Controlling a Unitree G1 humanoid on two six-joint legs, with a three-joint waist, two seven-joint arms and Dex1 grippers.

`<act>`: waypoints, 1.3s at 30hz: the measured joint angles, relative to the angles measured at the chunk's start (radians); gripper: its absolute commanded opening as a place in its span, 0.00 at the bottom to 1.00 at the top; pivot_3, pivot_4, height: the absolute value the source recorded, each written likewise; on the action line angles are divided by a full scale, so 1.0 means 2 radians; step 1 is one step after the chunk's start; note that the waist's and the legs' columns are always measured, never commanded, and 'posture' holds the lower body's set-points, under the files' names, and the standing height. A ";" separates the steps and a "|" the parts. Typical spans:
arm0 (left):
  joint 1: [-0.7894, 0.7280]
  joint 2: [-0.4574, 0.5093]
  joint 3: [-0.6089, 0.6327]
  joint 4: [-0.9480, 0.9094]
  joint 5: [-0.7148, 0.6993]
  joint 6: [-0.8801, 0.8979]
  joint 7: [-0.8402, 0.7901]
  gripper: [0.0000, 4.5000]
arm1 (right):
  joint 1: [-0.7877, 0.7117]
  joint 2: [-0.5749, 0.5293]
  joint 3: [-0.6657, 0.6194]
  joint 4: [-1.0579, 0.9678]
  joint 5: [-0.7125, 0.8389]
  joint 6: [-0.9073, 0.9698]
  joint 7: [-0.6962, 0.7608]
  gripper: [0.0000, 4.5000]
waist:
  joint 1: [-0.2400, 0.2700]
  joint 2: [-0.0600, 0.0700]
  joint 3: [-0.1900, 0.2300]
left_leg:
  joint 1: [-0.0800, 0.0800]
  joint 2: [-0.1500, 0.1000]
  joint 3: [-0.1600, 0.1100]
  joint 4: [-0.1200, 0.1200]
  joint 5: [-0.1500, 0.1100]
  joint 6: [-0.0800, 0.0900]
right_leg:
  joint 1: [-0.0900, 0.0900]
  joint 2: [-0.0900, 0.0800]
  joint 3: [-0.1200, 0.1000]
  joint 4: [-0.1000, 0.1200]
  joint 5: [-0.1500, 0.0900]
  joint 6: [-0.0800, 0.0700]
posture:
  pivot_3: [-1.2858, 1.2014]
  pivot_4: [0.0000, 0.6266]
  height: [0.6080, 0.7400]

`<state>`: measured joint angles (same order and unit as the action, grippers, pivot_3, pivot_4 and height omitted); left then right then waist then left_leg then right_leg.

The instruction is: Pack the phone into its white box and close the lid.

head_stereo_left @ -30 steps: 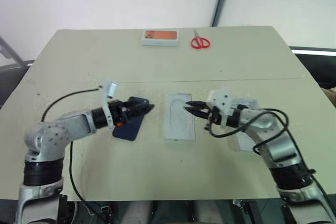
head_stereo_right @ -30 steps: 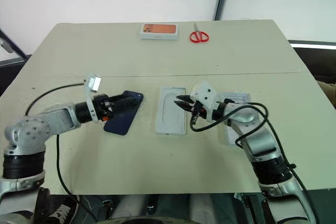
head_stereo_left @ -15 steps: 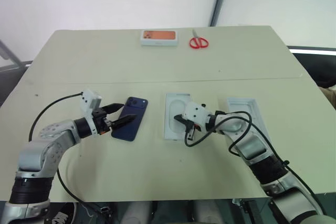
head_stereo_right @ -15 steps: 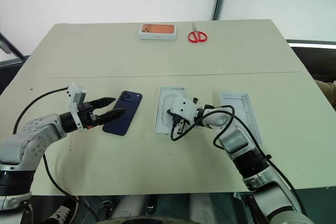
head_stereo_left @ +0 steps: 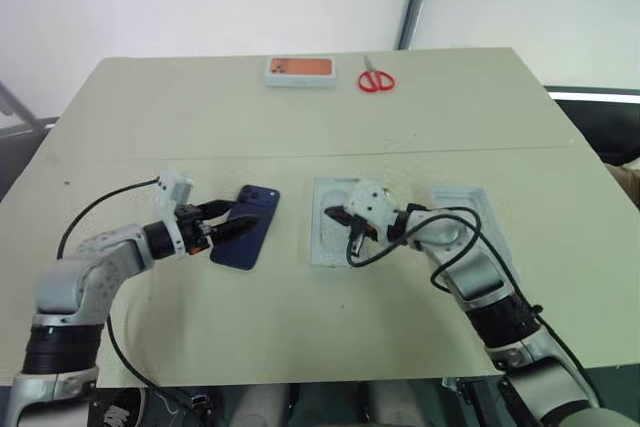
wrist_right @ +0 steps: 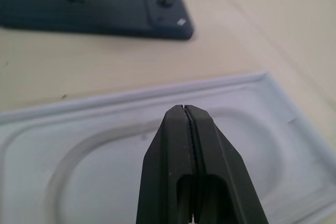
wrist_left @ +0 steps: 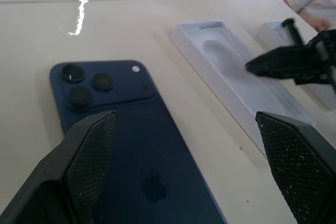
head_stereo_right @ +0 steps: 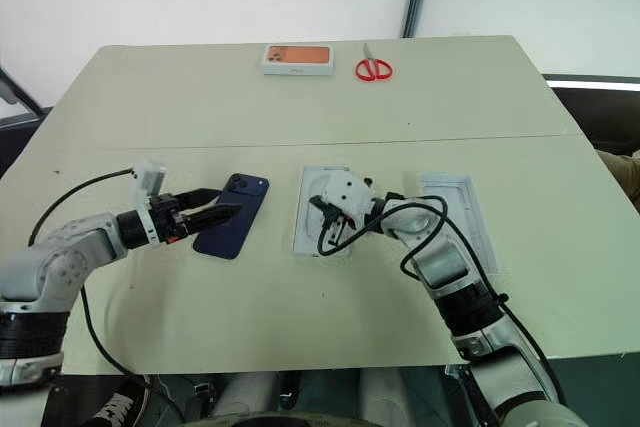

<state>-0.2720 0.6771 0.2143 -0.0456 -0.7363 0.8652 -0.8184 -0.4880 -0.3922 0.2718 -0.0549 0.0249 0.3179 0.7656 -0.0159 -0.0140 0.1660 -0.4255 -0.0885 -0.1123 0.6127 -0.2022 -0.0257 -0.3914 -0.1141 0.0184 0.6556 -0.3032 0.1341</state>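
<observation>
The phone (head_stereo_left: pixel 247 227) is lying flat on the table (head_stereo_left: pixel 300 127), glossy back up, just to the left of the white insert (head_stereo_left: pixel 333 232) with the rounded recess. Its long axis is running from the near edge of the table toward the far edge, leaning a little to the right as it goes away, and its camera bump is sitting at the far end, pointing toward the far edge of the table. The insert is lying alongside the phone, close to parallel with it, a strip of bare table showing between the two.

The left gripper (head_stereo_left: pixel 232 226) is reaching in from the left of the phone with its two black fingers (wrist_left: pixel 89 156) spread wide apart, pointing toward the phone's camera end and middle, holding nothing. The right gripper (head_stereo_left: pixel 336 214) is hanging over the insert, its fingertips pressed together with only a hairline between them, gripping nothing.

A shallow white tray (head_stereo_left: pixel 472 222) is resting to the right of the insert, partly behind the right arm. Well beyond the phone, near the table's far edge, a small orange-topped box (head_stereo_left: pixel 300 69) is sitting with red-handled scissors (head_stereo_left: pixel 376 78) just to its right.
</observation>
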 measured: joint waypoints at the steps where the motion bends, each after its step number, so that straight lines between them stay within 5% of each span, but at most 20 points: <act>1: -0.005 0.007 0.002 0.009 -0.003 0.013 0.000 1.00 | -0.006 0.005 -0.002 -0.007 0.003 0.011 -0.002 0.01 | 0.000 0.000 0.000 | 0.000 0.000 0.000 0.000 0.000 0.000 | 0.000 0.000 0.000 0.000 0.000 0.000 | 0.52 0.24 1.00; 10: -0.039 0.054 0.007 0.117 -0.009 0.079 -0.031 1.00 | -0.040 0.054 0.068 -0.033 -0.033 0.072 -0.026 0.01 | 0.000 0.000 0.000 | 0.000 0.000 0.000 0.000 0.000 0.000 | -0.002 0.000 0.000 0.000 0.000 0.000 | 0.52 0.24 1.00; 17: -0.088 0.051 -0.006 0.180 -0.002 0.102 -0.050 1.00 | -0.119 0.098 0.155 0.041 -0.066 0.127 0.005 0.01 | -0.002 0.000 0.000 | 0.000 0.000 0.000 0.000 0.000 -0.001 | -0.002 0.000 0.000 0.002 0.000 0.000 | 0.52 0.24 1.00; 39: -0.109 0.013 -0.058 0.169 0.059 0.094 -0.094 1.00 | -0.136 0.114 0.177 0.109 -0.114 0.133 0.009 0.01 | 0.002 0.002 -0.002 | 0.002 -0.001 -0.001 0.000 0.000 -0.001 | 0.000 0.000 0.000 0.003 0.000 0.000 | 0.52 0.24 1.00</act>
<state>-0.4910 0.7026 0.0983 0.2920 -0.6182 1.0541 -1.0073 -0.7595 -0.1642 0.6257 0.1638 -0.2026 0.5840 0.7843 -0.0109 -0.0103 0.1614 -0.4212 -0.0906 -0.1133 0.6131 -0.2015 -0.0270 -0.3922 -0.1149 0.0193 0.6620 -0.3034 0.1340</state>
